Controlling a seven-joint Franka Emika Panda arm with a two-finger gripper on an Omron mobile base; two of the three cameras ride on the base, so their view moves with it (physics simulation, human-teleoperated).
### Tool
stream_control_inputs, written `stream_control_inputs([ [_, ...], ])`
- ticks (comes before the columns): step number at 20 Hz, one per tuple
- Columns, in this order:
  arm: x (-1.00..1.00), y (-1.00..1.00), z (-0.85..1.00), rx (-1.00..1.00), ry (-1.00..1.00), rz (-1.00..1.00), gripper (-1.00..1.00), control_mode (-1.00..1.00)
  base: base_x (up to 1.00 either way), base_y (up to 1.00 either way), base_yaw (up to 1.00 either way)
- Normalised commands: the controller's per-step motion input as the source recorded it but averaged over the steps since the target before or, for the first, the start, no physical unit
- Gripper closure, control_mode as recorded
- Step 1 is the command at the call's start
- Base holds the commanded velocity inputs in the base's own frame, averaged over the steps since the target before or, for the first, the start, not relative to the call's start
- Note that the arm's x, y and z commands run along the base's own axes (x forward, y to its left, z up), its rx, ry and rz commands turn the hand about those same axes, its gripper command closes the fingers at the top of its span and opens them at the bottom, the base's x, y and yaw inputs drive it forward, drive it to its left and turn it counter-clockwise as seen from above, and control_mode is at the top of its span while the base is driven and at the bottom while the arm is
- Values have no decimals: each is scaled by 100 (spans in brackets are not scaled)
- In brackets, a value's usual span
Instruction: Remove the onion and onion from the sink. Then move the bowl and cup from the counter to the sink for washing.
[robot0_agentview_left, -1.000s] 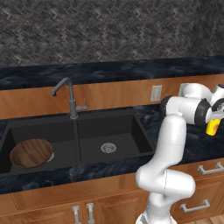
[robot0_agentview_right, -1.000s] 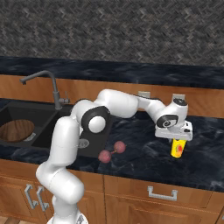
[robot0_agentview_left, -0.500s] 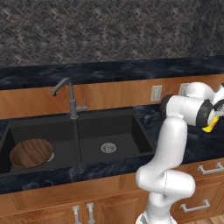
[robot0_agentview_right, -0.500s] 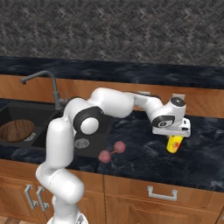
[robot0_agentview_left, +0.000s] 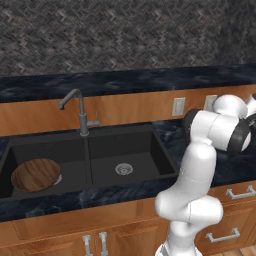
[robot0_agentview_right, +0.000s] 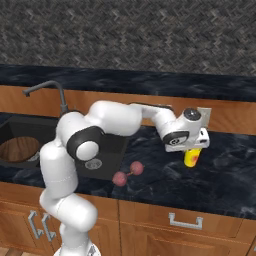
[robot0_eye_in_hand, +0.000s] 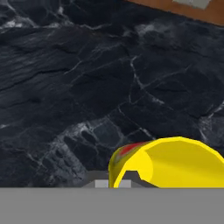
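Dark marble bench (robot0_agentview_right: 220, 175) lies below the tool (robot0_agentview_right: 191, 150), which grips the yellow cup (robot0_agentview_right: 192, 157) clear of it for carrying toward the sink (robot0_agentview_left: 135, 165).

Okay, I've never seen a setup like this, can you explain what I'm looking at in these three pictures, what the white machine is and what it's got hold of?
It is a computer-rendered kitchen. The white machine is a robot arm with a two-finger gripper at its end. Two pictures come from cameras behind the arm, one on its left and one on its right, looking down over the black stone counter. The third is from a camera on the hand itself, looking along the gripper.

The black double sink has a grey faucet; a wooden bowl lies in its left basin. Two small pinkish-red onions sit on the counter beside the sink.

The gripper is shut on the yellow cup, which hangs tilted below it, over the counter. Whether it touches the counter I cannot tell.
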Motion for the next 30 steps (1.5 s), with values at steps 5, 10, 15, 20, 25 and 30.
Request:
stream_control_inputs([
  [5, -3, 43, 35, -16, 0, 25, 100, -100, 0, 0, 0],
  [10, -5, 39, 35, -17, 0, 27, 100, -100, 0, 0, 0],
  [15, -8, 39, 30, -12, 0, 26, 100, -100, 0, 0, 0],
  [20, -10, 43, 23, -9, 0, 25, 100, -100, 0, 0, 0],
  [25, -7, 46, 21, -9, 0, 27, 100, -100, 0, 0, 0],
  [30, -9, 45, 17, -9, 2, 27, 100, -100, 0, 0, 0],
])
